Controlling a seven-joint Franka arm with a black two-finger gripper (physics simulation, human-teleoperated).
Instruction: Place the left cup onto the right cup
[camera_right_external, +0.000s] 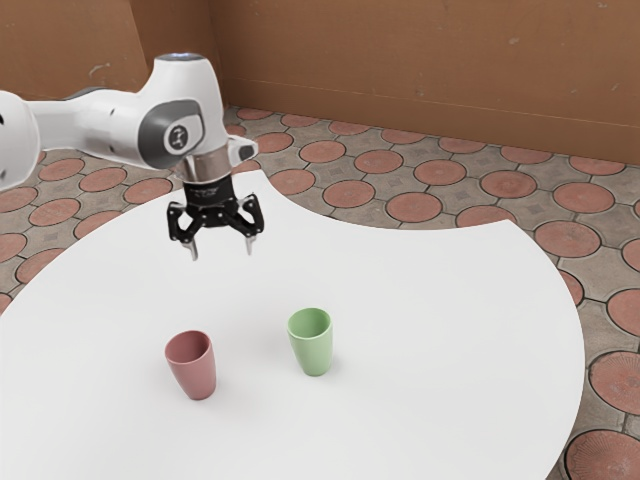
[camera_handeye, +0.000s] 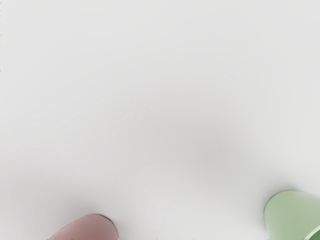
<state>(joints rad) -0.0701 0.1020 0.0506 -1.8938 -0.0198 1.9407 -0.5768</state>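
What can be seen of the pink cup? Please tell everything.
The pink cup is a handleless tumbler, matte dusty rose, wider at its open rim than at its base. It stands upright on the white table, apart from the green cup at the exterior view's right. Only the table touches it; the open pincer hangs above.

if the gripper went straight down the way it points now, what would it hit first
Most likely bare table, behind the pink cup and the green cup; depth is uncertain, but the wrist view shows neither directly underneath.
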